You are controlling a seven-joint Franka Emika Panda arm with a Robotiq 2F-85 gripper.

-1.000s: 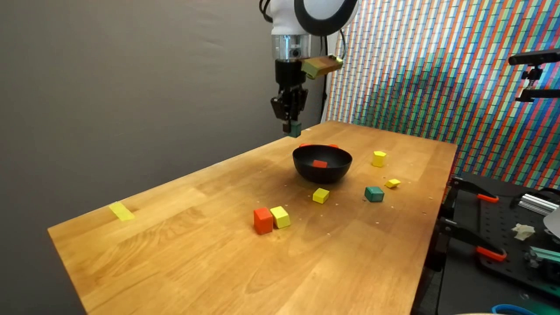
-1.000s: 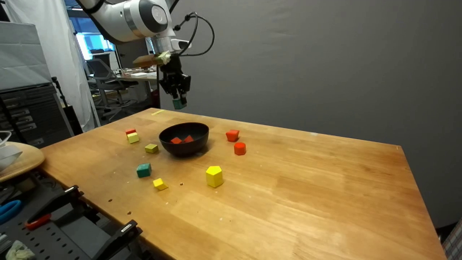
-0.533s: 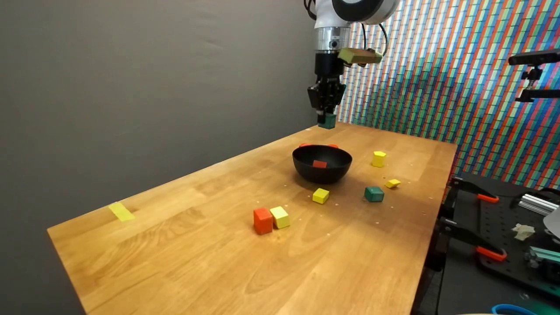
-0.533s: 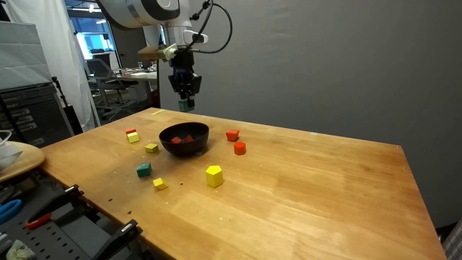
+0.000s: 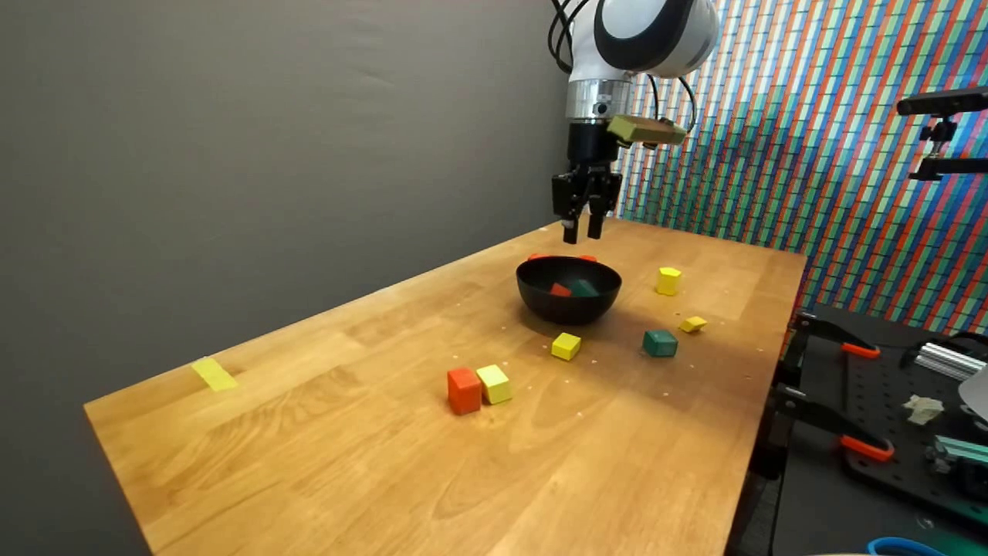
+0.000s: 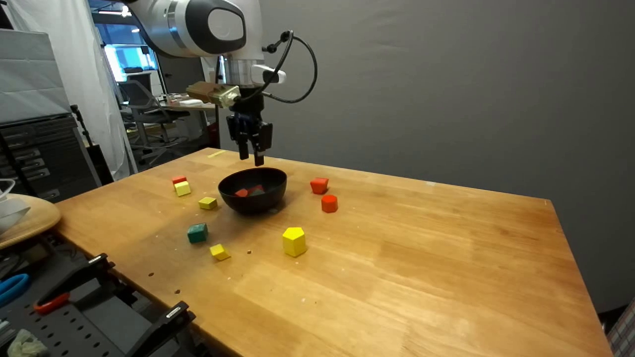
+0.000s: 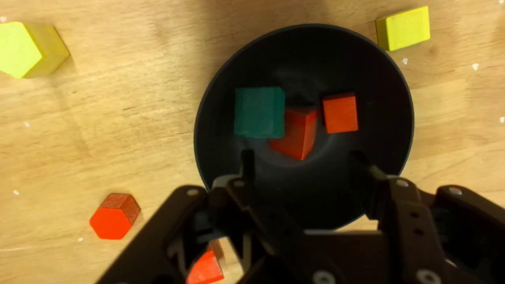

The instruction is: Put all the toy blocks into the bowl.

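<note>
Toy blocks (image 7: 259,112): one teal, two red inside bowl (image 5: 567,310) | others (image 6: 294,242) on table (image 6: 446,277) | gripper (image 5: 583,235) above bowl, jaws apart

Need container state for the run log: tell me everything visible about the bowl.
The bowl is round and black, with a thin plain rim, a rounded wall and a faint sheen inside; possibly plastic, though I can't tell. It stands upright on the table, with a green block, a red block and a second red block inside. The hand hangs open above it, apparently not touching. A yellow block lies beside it, apart.
</note>
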